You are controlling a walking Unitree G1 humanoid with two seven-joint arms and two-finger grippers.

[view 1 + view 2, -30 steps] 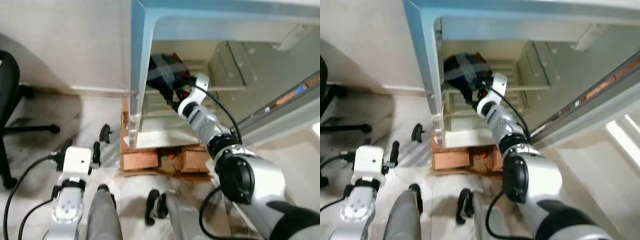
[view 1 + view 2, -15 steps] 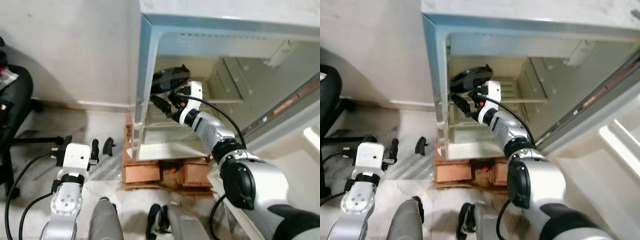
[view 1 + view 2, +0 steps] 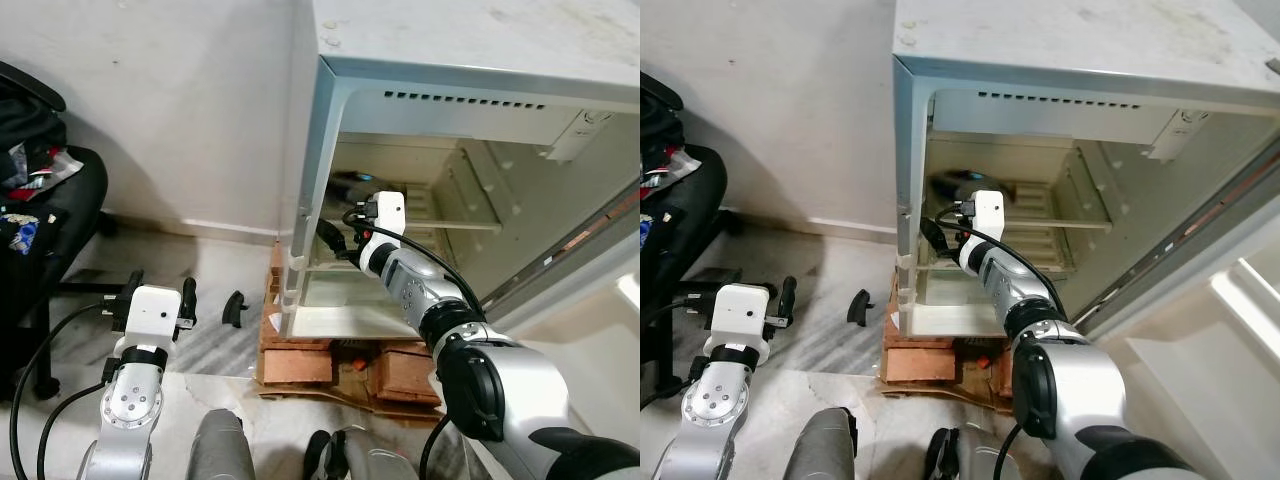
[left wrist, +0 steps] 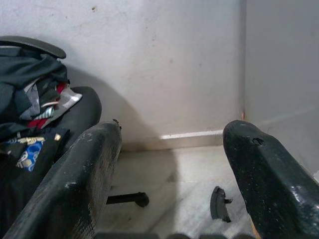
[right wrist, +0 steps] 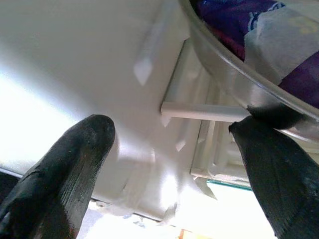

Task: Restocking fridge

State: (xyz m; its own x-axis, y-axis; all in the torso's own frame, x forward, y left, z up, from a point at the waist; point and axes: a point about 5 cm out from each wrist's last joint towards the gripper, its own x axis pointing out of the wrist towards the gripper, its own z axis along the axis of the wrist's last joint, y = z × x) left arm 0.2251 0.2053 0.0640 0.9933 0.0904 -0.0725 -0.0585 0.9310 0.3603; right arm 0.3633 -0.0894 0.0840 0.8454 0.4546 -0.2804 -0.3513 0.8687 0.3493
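Right gripper has let go of the bowl and backed off; its fingers are spread, empty, just below the bowl's rim on the upper shelf of the fridge. Left gripper is held up near the chair, fingers wide apart, holding nothing. No legible writing; fridge door open, room beside the bowl.

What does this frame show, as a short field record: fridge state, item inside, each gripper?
Fridge: door open, standing on bricks
Item inside: metal bowl with purple and white contents, on the upper shelf
Right gripper: inside the fridge, just under the bowl, fingers open
Left gripper: well above the floor, open, holding nothing
Nearby: black chair piled with clothes
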